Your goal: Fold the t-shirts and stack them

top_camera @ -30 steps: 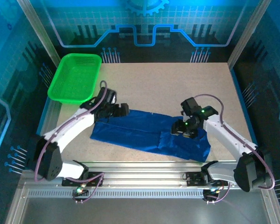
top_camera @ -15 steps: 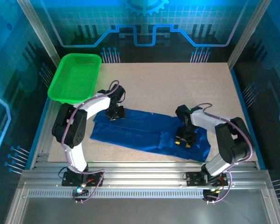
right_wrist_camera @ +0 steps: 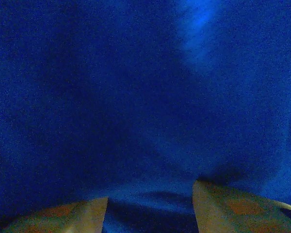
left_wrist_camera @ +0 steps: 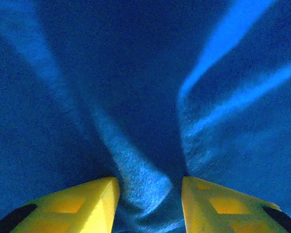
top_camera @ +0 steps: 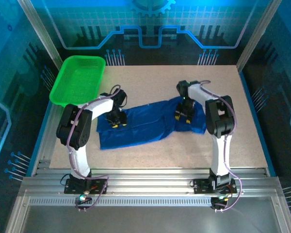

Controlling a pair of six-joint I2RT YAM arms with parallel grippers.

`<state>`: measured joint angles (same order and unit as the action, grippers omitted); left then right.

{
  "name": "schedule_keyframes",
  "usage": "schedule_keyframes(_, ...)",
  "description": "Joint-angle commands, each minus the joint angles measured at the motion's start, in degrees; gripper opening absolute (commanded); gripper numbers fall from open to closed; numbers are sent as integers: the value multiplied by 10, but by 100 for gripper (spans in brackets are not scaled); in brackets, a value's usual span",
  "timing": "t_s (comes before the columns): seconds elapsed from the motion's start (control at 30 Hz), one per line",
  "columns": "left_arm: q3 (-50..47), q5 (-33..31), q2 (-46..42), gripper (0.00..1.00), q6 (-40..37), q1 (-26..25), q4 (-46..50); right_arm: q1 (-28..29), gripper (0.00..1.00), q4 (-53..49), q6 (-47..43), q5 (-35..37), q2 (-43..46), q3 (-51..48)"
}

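The royal-blue t-shirt [top_camera: 145, 127] lies rumpled across the middle of the table, plain side up, with no print showing. My left gripper [top_camera: 117, 120] points down onto its left end. In the left wrist view the yellow fingers [left_wrist_camera: 87, 201] stand part open around a raised ridge of the t-shirt [left_wrist_camera: 140, 170], so the left gripper [left_wrist_camera: 150, 187] is not shut on the cloth. My right gripper [top_camera: 183, 115] presses on the shirt's far right end. In the right wrist view the right gripper [right_wrist_camera: 150, 194] has blue t-shirt [right_wrist_camera: 136, 87] cloth drawn between its fingers.
A green plastic basket [top_camera: 77, 80] sits at the table's far left corner, just behind the left arm. Bare tabletop [top_camera: 155, 82] stretches behind the shirt and to its right. Metal rails [top_camera: 150, 174] run along the near edge.
The left gripper came down on the shirt's left end and closed partway around a fold. The right gripper moved toward the back, dragging the shirt's right end with it and bunching the cloth.
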<state>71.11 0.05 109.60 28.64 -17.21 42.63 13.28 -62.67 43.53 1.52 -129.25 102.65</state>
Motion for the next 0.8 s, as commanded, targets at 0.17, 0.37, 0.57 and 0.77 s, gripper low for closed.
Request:
schedule_keyframes(0.17,-33,137,26,42,76,-70,38,-57,59,-151,-103,-58,-328,557)
schedule_keyframes(0.37,-13,241,50,43,108,-134,10,-103,67,186,-31,-262,-318,460)
schedule_keyframes(0.57,66,356,90,46,92,-201,6,-116,73,285,60,-306,-377,640)
schedule_keyframes(0.77,66,413,61,53,114,-226,-38,-119,75,201,-54,-264,-176,507)
